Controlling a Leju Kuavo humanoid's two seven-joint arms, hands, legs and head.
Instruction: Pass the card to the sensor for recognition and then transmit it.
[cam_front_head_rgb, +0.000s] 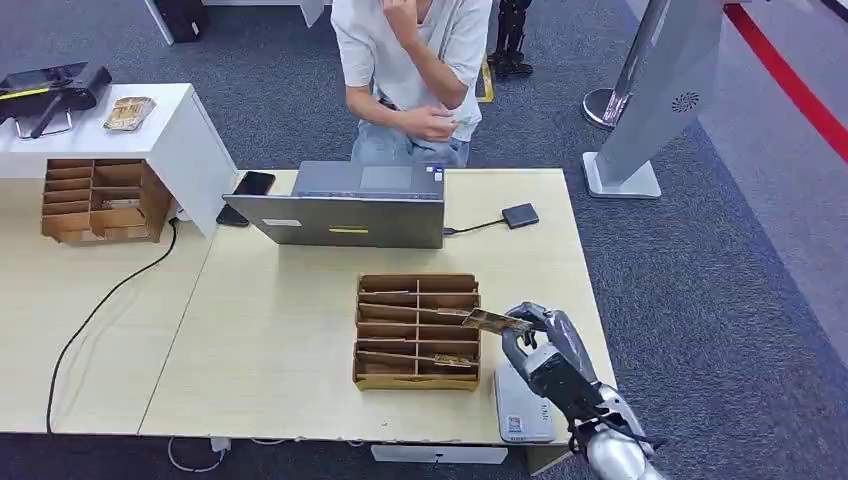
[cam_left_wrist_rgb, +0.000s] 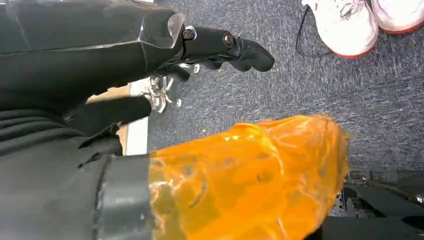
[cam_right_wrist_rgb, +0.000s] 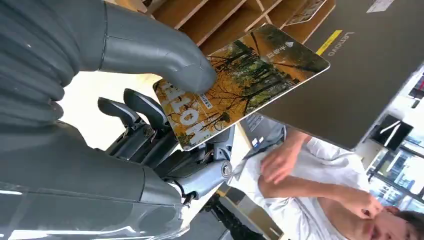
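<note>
My right hand (cam_front_head_rgb: 535, 335) (cam_right_wrist_rgb: 165, 100) pinches a card (cam_right_wrist_rgb: 240, 80) printed with autumn trees between its thumb and fingers. In the head view the card (cam_front_head_rgb: 495, 321) sticks out flat over the right edge of the brown slotted card box (cam_front_head_rgb: 417, 330). A small black sensor (cam_front_head_rgb: 520, 215) lies on the table far behind, wired to the grey laptop (cam_front_head_rgb: 345, 205). My left hand (cam_left_wrist_rgb: 220, 47) hangs over the carpet, fingers open with nothing in them.
A white device (cam_front_head_rgb: 520, 405) lies at the table's front edge under my right arm. A person (cam_front_head_rgb: 415, 75) stands behind the laptop. A second slotted box (cam_front_head_rgb: 100, 200) and a phone (cam_front_head_rgb: 252, 183) sit to the left. A grey stand (cam_front_head_rgb: 650, 110) rises at the back right.
</note>
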